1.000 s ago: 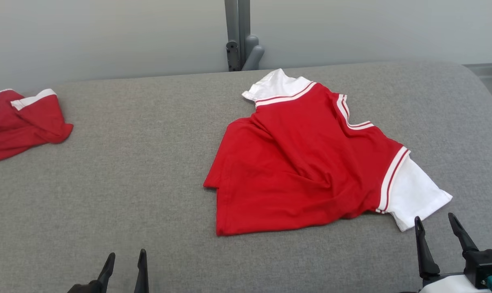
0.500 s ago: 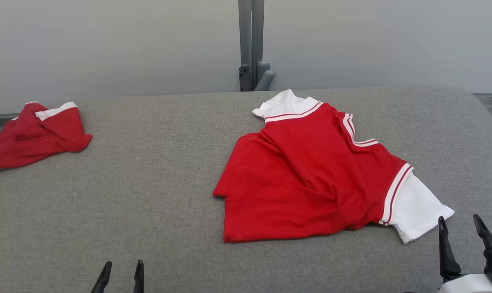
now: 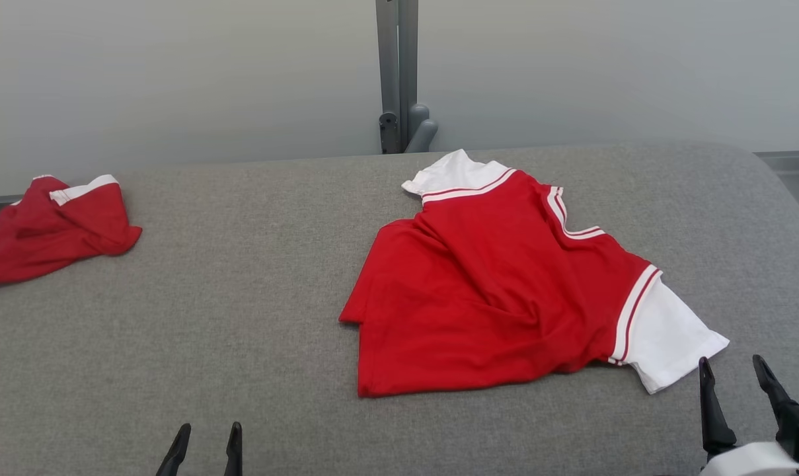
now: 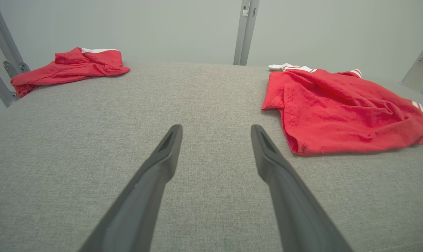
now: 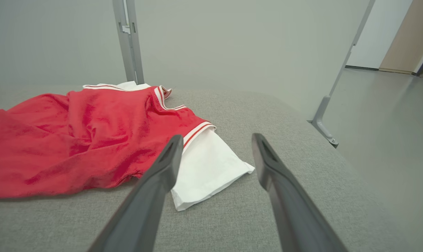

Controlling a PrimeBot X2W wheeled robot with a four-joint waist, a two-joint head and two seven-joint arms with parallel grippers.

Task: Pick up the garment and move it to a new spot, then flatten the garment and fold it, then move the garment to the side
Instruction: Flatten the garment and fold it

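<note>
A red garment [image 3: 498, 291] with white sleeves and striped trim lies loosely spread on the grey padded table [image 3: 240, 297], right of centre; it also shows at the right of the left wrist view [image 4: 337, 108] and at the left of the right wrist view [image 5: 85, 136]. My left gripper [image 3: 206, 433] stands open at the near edge, well left of it, with nothing between its fingers. My right gripper [image 3: 733, 367] is open too, just near of the white sleeve [image 3: 667, 337], its fingertips [image 5: 174, 143] over the sleeve's edge in the right wrist view.
A second red garment [image 3: 49, 228] lies crumpled at the table's far left [image 4: 71, 66]. A grey post [image 3: 394, 73] stands behind the table against a pale wall. The table's right edge drops to the floor [image 5: 389, 140], where a metal frame leg [image 5: 325, 129] stands.
The camera has tilted up and shifted, so the whole picture sits lower. Both grippers stay open at the bottom edge; the garments have not moved on the table.
</note>
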